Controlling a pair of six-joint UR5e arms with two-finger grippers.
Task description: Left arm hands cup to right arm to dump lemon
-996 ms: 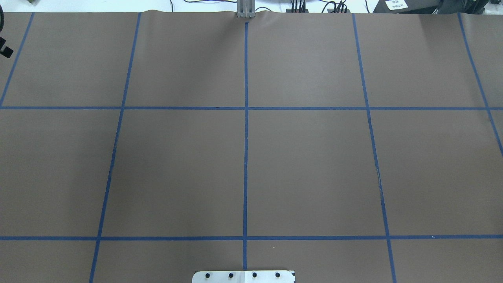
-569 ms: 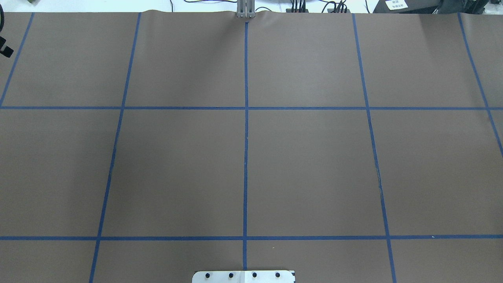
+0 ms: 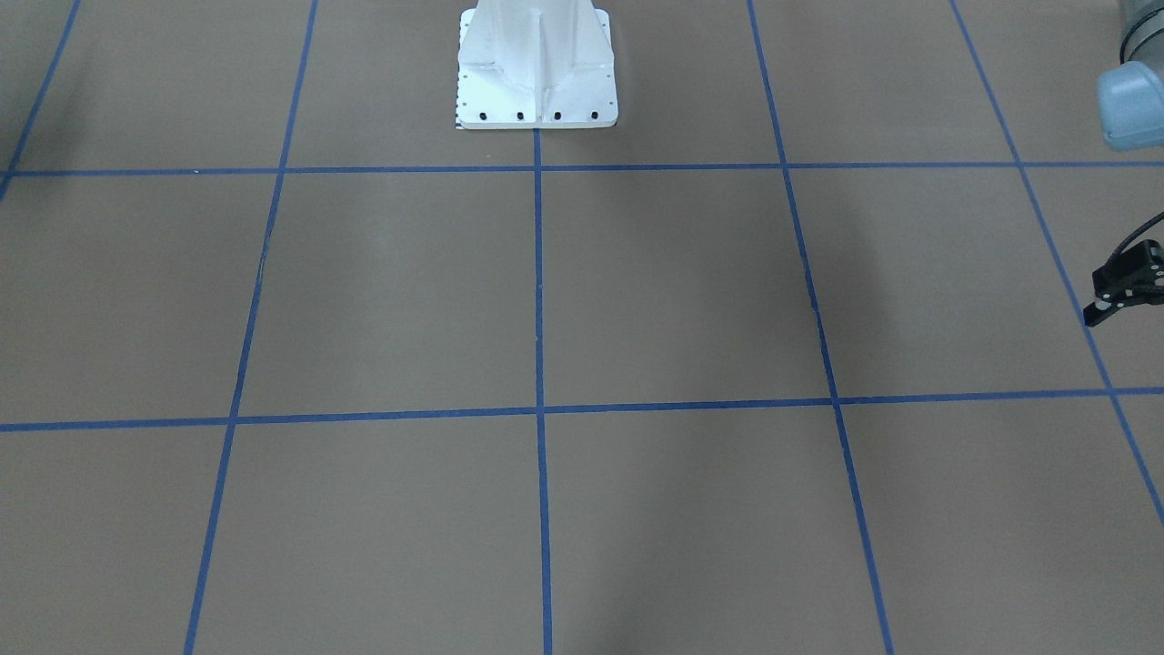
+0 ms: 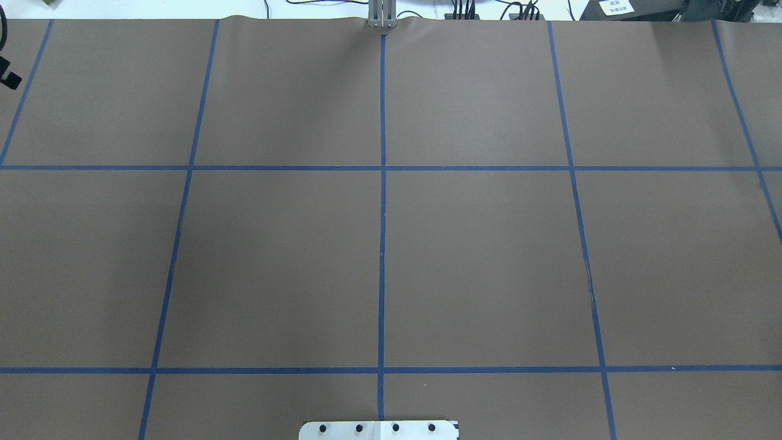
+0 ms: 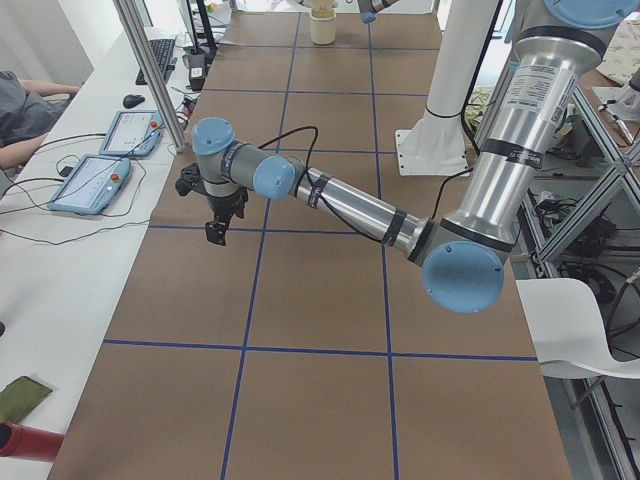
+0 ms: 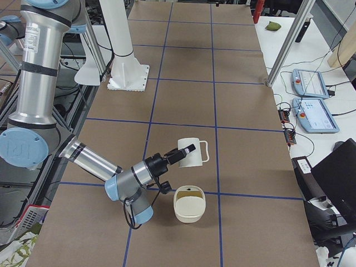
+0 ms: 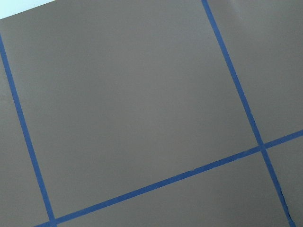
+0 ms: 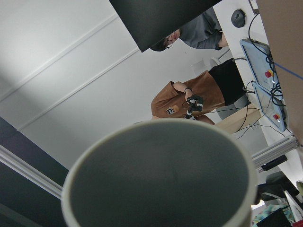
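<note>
The white cup (image 6: 191, 153) hangs off the table, tipped on its side, at the tip of my right arm's gripper (image 6: 181, 153), with its handle on the far side. It is just above and beyond a cream bowl (image 6: 189, 204). The right wrist view looks straight into the cup (image 8: 161, 175); its dark grey inside looks empty. I cannot make out a lemon. The right gripper is closed on the cup. My left gripper (image 5: 216, 230) points down over bare table, far from the cup. Only its edge shows in the front view (image 3: 1126, 284), so its state is unclear.
The brown table (image 4: 476, 263) carries a grid of blue tape lines. The white robot pedestal (image 3: 536, 68) stands at mid table. Teach pendants (image 6: 311, 100) lie on the white side bench. A person in a brown jacket (image 8: 189, 101) stands beyond the table.
</note>
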